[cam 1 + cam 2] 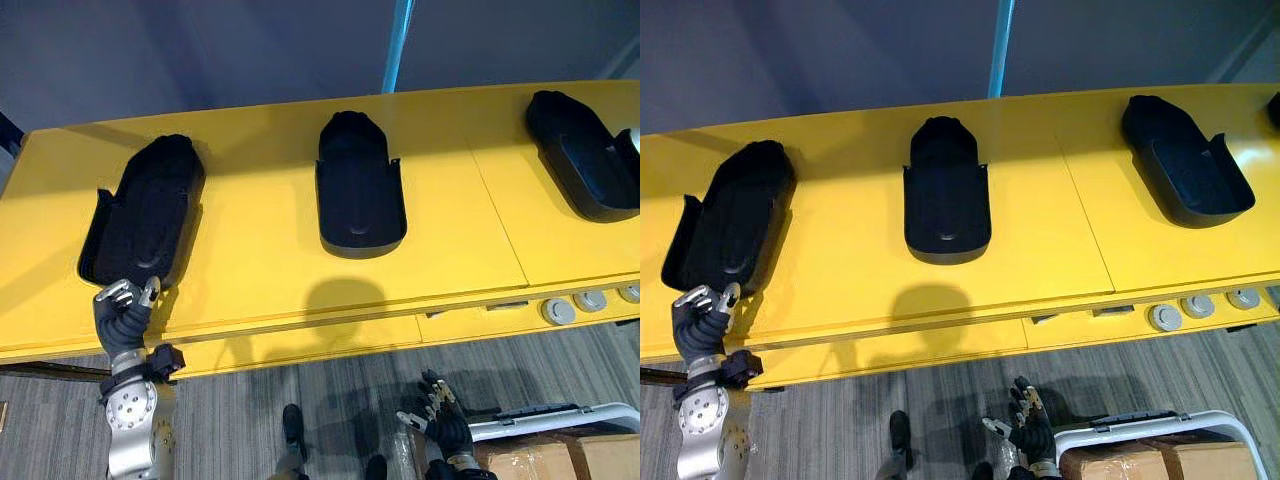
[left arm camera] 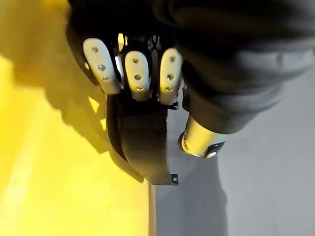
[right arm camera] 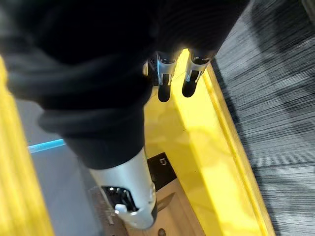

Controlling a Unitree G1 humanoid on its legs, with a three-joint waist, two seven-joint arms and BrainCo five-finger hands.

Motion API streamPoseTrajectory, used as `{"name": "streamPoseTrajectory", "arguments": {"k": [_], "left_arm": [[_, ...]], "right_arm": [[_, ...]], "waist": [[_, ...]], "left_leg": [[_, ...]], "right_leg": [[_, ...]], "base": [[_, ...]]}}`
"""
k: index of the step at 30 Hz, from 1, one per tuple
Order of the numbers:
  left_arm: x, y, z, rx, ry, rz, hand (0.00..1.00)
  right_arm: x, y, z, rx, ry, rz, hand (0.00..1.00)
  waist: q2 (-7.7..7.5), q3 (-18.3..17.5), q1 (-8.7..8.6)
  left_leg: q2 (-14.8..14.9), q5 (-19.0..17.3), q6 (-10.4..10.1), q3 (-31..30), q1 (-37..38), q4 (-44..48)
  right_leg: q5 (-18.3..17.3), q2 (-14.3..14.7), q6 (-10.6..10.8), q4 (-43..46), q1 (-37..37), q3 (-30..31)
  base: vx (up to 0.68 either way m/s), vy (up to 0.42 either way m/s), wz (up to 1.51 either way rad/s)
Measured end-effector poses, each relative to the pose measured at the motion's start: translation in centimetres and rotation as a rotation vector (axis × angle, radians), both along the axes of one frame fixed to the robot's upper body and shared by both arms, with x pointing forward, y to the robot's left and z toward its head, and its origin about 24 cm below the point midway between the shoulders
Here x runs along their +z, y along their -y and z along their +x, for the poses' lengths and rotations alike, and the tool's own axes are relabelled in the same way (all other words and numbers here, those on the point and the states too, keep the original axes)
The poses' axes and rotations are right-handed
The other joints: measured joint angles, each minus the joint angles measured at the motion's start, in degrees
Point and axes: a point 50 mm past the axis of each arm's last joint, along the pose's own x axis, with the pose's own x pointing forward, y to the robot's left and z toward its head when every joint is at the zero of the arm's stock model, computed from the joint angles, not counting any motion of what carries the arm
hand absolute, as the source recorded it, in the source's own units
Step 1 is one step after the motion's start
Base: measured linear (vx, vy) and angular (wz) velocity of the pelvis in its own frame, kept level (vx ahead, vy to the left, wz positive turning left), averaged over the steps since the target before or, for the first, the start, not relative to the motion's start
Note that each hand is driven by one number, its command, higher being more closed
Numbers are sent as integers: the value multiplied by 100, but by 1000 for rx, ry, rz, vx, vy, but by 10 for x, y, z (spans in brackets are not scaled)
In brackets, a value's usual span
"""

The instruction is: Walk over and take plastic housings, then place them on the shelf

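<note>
A long glossy yellow tabletop (image 1: 260,250) stands before a dark blue-grey wall (image 1: 200,50); grey striped carpet floor (image 1: 230,420) lies below.

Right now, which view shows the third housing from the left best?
The right eye view: the third housing lies whole on the table. The left eye view cuts off its right edge. The left wrist view shows the left housing instead.

The left arm (image 1: 130,425) reaches forward, its wrist nearly straight. The left hand (image 1: 122,318) is raised, its fingers (image 2: 139,71) curled over the near rim of a black housing (image 1: 145,215) with the thumb (image 2: 197,142) set against them. The right hand (image 1: 445,425) hangs low at the robot's right side, palm turned inward, fingers loosely spread and holding nothing.
</note>
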Motion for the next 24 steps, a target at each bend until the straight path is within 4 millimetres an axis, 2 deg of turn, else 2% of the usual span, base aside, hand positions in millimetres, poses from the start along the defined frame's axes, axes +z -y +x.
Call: {"name": "streamPoseTrajectory", "arguments": {"k": [4,11,12,16,19,24], "left_arm": [[10,1,12,-19,14,18,100],[15,-2,18,-27,10,39,100],[15,1,20,-43,11,41,0],[14,14,17,-91,18,38,0],[6,47,-16,-195,70,-16,0],[-9,74,-47,-278,50,-76,0]], "right_arm": [[0,3,0,4,-1,-13,0],[0,3,0,20,-3,-25,0],[0,2,0,24,-4,-24,0],[-2,-4,0,42,-11,-13,0],[-1,-5,1,37,-5,-4,0],[4,-1,7,22,21,-12,0]], "waist": [[-39,19,-7],[-65,16,-42],[-68,14,-40],[-129,-23,-69],[-170,-54,-155],[-152,-177,-109]], "left_leg": [[11,-3,-4,22,2,2],[26,-2,-5,92,21,4],[29,-1,-4,91,28,4],[21,4,1,76,62,20],[-28,5,3,-15,173,19],[-66,1,-1,-191,432,-4]], "right_leg": [[-1,9,-2,-1,-15,46],[-1,10,-3,37,-40,108],[-1,11,-4,56,-42,109],[-2,10,-5,79,-18,106],[-3,-24,-5,66,136,55],[-5,-22,-4,-59,500,-135]], "base": [[32,-28,-5],[11,-14,-4],[0,0,0],[-1,-3,1],[4,-4,10],[-16,-14,20]]}}
